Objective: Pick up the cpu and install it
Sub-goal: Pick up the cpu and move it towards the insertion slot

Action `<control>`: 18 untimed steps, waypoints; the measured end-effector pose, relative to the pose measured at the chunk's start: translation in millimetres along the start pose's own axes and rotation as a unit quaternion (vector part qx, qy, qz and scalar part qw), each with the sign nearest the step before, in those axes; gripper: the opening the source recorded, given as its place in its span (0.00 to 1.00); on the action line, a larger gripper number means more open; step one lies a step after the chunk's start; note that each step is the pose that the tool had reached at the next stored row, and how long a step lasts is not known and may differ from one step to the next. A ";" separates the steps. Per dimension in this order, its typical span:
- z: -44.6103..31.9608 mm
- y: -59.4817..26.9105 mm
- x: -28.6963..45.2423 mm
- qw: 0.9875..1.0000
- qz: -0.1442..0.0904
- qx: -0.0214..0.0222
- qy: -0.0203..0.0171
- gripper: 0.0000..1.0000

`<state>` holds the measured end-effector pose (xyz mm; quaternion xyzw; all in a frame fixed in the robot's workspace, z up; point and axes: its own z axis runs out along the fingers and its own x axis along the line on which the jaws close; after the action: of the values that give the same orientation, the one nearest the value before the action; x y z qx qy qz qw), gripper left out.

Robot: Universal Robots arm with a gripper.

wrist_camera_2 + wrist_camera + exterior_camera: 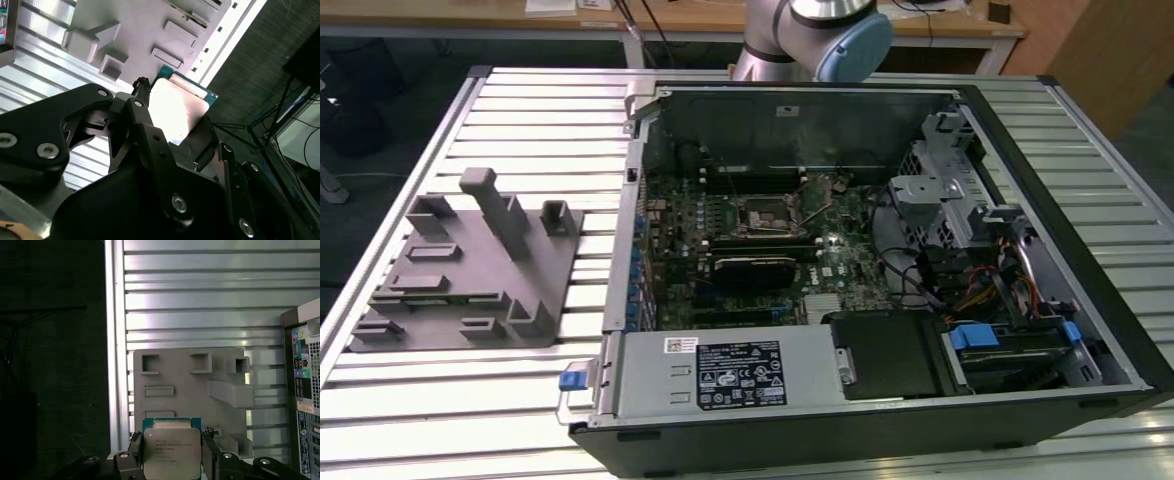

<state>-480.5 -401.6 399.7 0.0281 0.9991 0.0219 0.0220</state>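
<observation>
gripper clamped on the chip

the arm [807,35] shows a silver-and-blue joint at the top of the exterior view. in both wrist views the gripper [171,440] is closed, its black fingers [135,442] pinching the cpu [172,452] by two opposite edges.

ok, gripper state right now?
Gripper: closed, holding the cpu by its two opposite edges.
</observation>
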 end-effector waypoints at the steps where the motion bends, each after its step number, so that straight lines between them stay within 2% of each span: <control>1: 0.0 0.0 0.0 1.000 0.000 0.000 0.000 0.55; 8: -0.3 0.3 -2.4 1.000 0.000 0.000 0.000 0.55; 12: 0.2 1.1 -9.3 1.000 0.000 0.000 0.000 0.55; 18: 0.9 2.8 -24.4 1.000 0.000 0.000 0.000 0.55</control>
<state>-455.9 -400.2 399.9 0.0281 0.9991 0.0219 0.0220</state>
